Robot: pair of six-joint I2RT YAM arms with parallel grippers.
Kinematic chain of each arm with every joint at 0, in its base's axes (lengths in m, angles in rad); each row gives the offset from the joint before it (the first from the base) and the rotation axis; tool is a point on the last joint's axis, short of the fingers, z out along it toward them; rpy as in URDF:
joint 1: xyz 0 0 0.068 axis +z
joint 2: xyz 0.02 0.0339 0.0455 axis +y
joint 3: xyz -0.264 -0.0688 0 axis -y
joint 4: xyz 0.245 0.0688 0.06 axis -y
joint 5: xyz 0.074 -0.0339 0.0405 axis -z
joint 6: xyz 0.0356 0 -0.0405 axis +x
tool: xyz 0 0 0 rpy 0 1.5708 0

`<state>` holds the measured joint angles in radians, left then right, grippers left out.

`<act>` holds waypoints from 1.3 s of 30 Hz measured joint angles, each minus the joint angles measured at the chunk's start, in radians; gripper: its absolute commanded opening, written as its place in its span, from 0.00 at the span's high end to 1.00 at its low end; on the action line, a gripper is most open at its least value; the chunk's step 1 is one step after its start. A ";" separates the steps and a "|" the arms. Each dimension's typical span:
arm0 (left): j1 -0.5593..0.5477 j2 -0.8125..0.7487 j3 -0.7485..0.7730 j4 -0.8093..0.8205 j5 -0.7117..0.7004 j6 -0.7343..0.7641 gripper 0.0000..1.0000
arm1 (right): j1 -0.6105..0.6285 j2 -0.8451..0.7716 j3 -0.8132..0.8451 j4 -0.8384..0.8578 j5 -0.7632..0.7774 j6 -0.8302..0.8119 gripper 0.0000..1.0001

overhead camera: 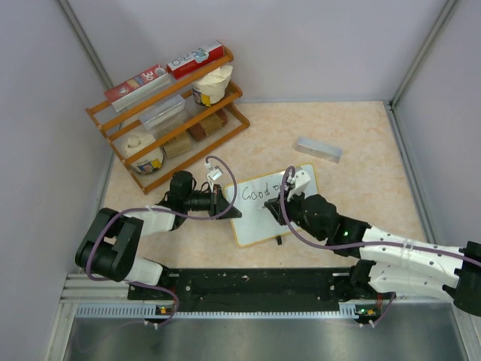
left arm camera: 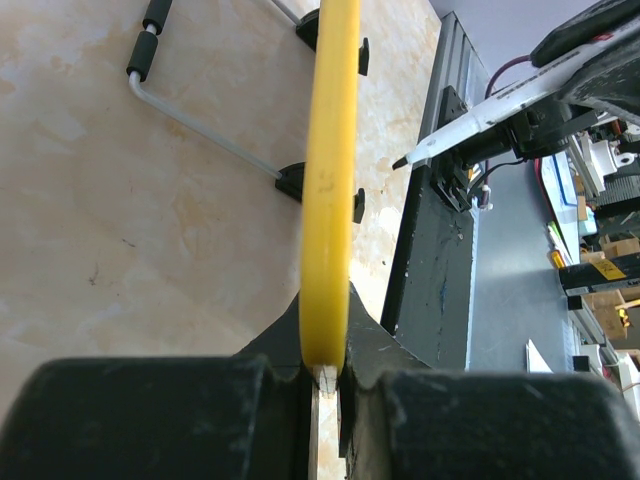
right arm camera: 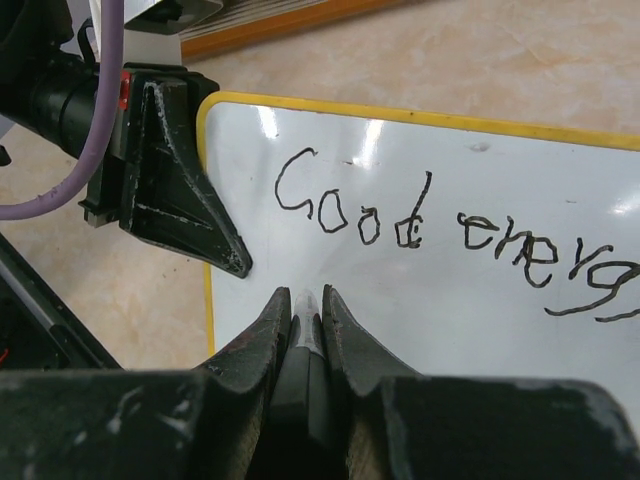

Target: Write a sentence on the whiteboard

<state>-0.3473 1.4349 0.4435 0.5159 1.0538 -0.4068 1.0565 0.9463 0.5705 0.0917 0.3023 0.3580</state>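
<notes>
Two of my grippers meet at one board in the middle of the table [overhead camera: 361,192]. In the upper left of the top view a wooden rack [overhead camera: 171,96] stands with boxes and tubs on its shelves, well apart from my work.

Lower and to its right, my left gripper [left arm camera: 324,366] is pinched tight on the left edge of the whiteboard [overhead camera: 261,222]. In the left wrist view the yellow frame rises straight up out of the narrow gap between my fingers, which hold nothing else. Two black feet [left arm camera: 292,182] clip onto that frame. A thin metal rod [left arm camera: 205,130] with black sleeves runs from the nearer foot toward the upper left of that view.

The board's white face is turned up toward the top camera. Across its upper part runs the sentence [right arm camera: 410,225] in thin black handwriting. It reads "Good", then letters like "energ" that leave the right edge of the right wrist view.

Right of centre, my right gripper [right arm camera: 305,312] is closed almost fully around a white marker [left arm camera: 465,128]. The marker's tip points at bare white below the word "Good". I cannot tell whether the tip touches the board.

Further right and higher in the top view, a small grey block [overhead camera: 318,149] lies on the table near the board's upper right corner, apart from it.
</notes>
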 measured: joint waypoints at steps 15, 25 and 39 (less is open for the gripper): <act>0.000 0.000 0.000 0.000 0.000 0.002 1.00 | 0.016 0.072 0.002 0.089 0.074 -0.019 1.00; 0.000 0.000 0.000 0.000 0.001 0.006 1.00 | 0.017 0.088 0.008 0.100 0.082 -0.018 1.00; 0.000 0.000 0.000 0.000 0.000 0.006 1.00 | 0.021 0.129 0.021 0.101 0.043 -0.016 1.00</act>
<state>-0.3473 1.4349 0.4435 0.5159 1.0538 -0.4007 1.0779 1.0748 0.5911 0.1928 0.3458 0.3416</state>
